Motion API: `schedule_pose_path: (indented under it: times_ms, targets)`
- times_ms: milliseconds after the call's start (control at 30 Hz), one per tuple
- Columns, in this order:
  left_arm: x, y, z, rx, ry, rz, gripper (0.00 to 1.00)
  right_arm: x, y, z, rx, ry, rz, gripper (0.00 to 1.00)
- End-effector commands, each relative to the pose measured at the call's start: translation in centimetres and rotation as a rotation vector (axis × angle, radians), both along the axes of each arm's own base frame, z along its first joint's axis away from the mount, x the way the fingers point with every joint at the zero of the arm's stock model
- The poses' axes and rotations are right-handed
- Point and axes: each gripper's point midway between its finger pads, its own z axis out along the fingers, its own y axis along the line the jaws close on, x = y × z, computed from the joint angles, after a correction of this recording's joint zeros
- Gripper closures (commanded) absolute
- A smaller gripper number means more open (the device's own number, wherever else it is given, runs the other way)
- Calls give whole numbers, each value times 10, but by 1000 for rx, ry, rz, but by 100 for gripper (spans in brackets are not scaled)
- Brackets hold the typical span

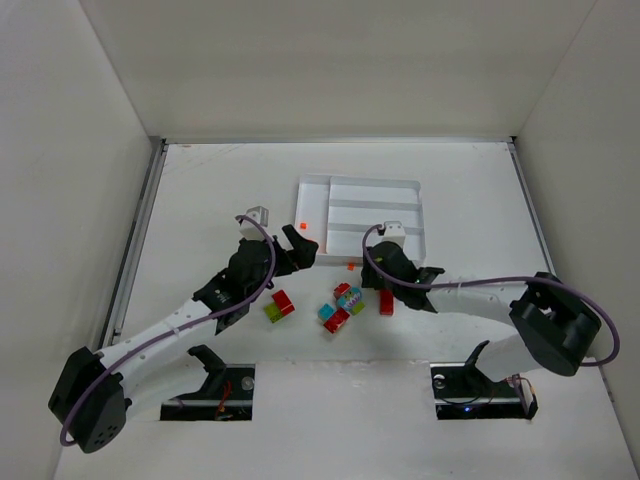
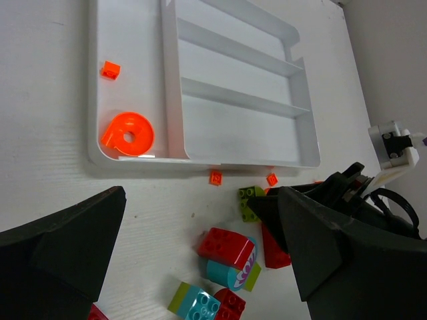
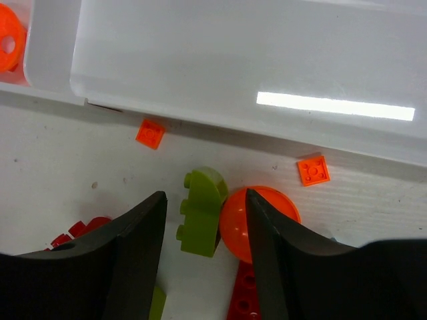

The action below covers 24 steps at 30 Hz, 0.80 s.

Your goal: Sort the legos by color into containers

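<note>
**Legos.** Most of the legos (image 1: 340, 305) lie loose on the surface (image 1: 200, 200), in front of the near long wall of the white tray (image 2: 253, 162).

- An orange ring (image 2: 127, 132) lies flat in the near corner of the tray's narrow side section.
- A small orange brick (image 2: 111, 69) lies farther back in the same section.
- The three long slots hold no pieces.
- Two small orange plates (image 3: 150, 133) (image 3: 313, 170) lie on the surface just outside the tray's near wall, well apart from each other.
- A lime green brick (image 3: 200, 213) lies near these plates. It touches an orange dome (image 3: 257, 220) on one side.
- A red brick (image 2: 225, 248) sits against a teal piece (image 2: 227, 273) in the central cluster.
- A red-and-lime pair (image 1: 278, 305) lies apart, to the left of that cluster.

**Right pincer.** The right pincer (image 3: 204, 199) is low over the surface with its jaws parted to a medium width.

- The lime green brick stands between the jaws.
- A clear gap shows between the brick and one finger (image 3: 113, 260).
- The other finger covers part of the orange dome.
- Nothing is clamped.

**Left pincer.** The left pincer (image 2: 197, 197) is spread wide and holds nothing.

- It points toward the tray.
- One finger (image 2: 60, 260) is on the side of the narrow section.
- The other finger is well away from the lime green brick.
</note>
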Motion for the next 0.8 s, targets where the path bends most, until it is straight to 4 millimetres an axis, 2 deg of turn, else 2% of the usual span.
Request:
schedule_pose_path:
  times_ms: [0, 300, 367, 433, 567, 633, 700, 767]
  targets:
    - [6, 2, 13, -8, -52, 21, 0, 10, 8, 16, -2, -42, 2, 47]
    - [6, 6, 11, -6, -56, 26, 0, 11, 14, 5, -40, -6, 17, 69]
    - [6, 8, 12, -6, -58, 32, 0, 11, 12, 7, -45, -6, 7, 78]
    - [7, 10, 13, -7, -60, 35, 0, 14, 10, 23, -26, -40, -11, 81]
    - [7, 13, 15, 3, -74, 39, 0, 15, 19, 73, 68, -146, 5, 81]
    - [9, 15, 12, 8, -69, 46, 0, 24, 25, 96, 132, -180, 14, 81]
    - [8, 12, 10, 16, -63, 36, 0, 37, 32, 105, 170, -193, 28, 80]
    - [6, 8, 7, 30, -60, 19, 0, 53, 39, 103, 180, -200, 26, 80]
